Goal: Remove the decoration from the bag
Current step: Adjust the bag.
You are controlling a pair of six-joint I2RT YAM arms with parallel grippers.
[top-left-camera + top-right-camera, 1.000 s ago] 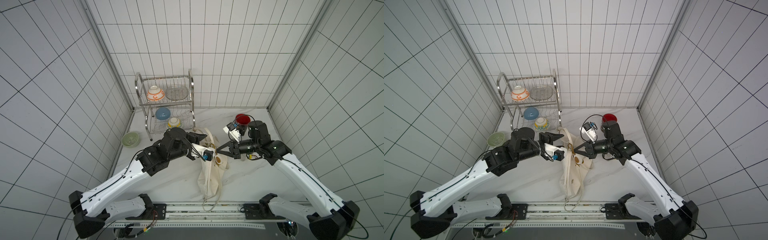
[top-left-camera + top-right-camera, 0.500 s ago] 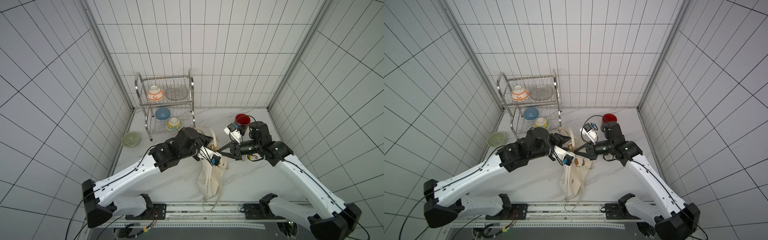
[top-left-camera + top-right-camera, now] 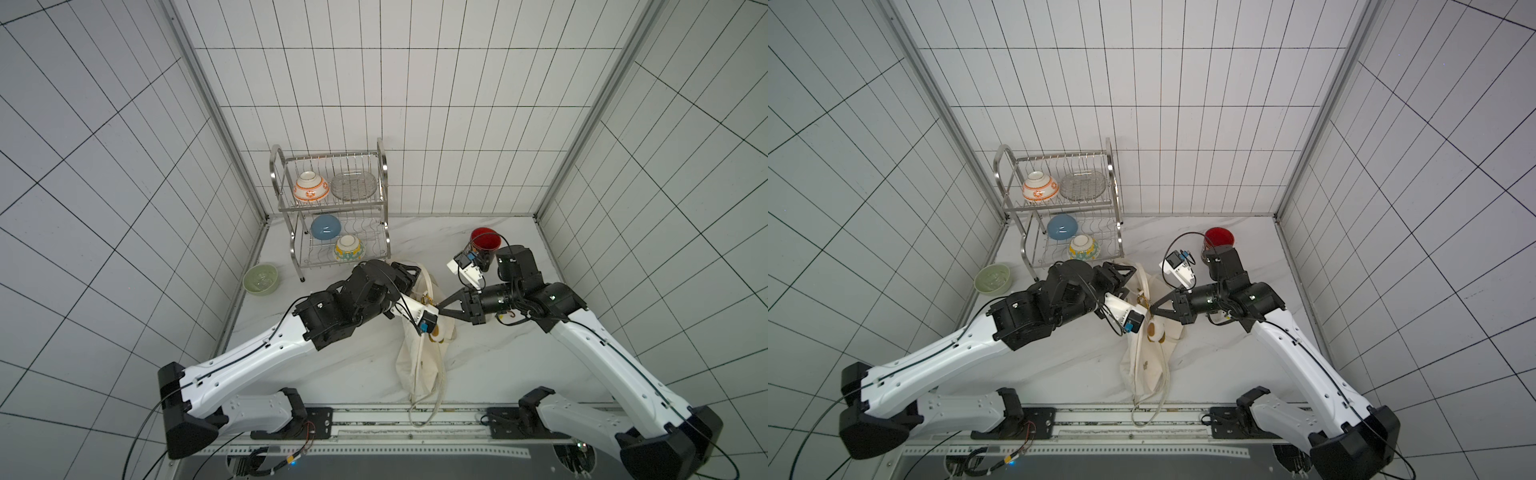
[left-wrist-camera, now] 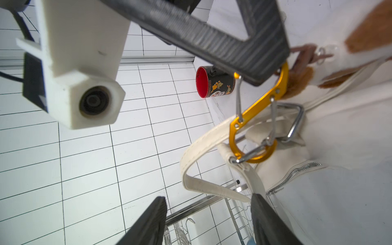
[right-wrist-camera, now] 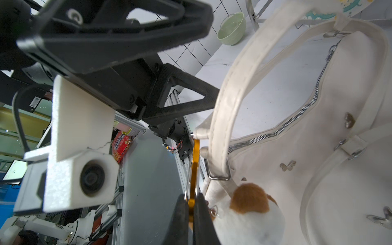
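Note:
The cream bag [image 3: 419, 361] lies in the middle of the table in both top views. The decoration is a white and brown plush [image 3: 1156, 330] [image 5: 250, 203] on a gold carabiner [image 4: 258, 101]. The carabiner's far loop is hooked through the strap end [image 4: 233, 152] and a silver ring [image 4: 294, 123]. My right gripper [image 3: 441, 309] [image 5: 191, 199] is shut on the carabiner's other end. My left gripper [image 3: 415, 272] [image 4: 207, 197] is open beside the bag's top. One of its fingertips [image 4: 256, 197] touches the cream strap [image 4: 203, 184], and nothing is gripped.
A steel dish rack [image 3: 384, 199] with several bowls stands at the back left, close behind my left gripper. A green bowl [image 3: 260, 279] sits by the left wall. A black mug with a red inside [image 3: 484, 245] stands behind my right wrist. Tiled walls close in on three sides.
My left gripper has stayed near the bag's strap, and its jaws stand wider. My right gripper has kept its hold on the carabiner in the same place.

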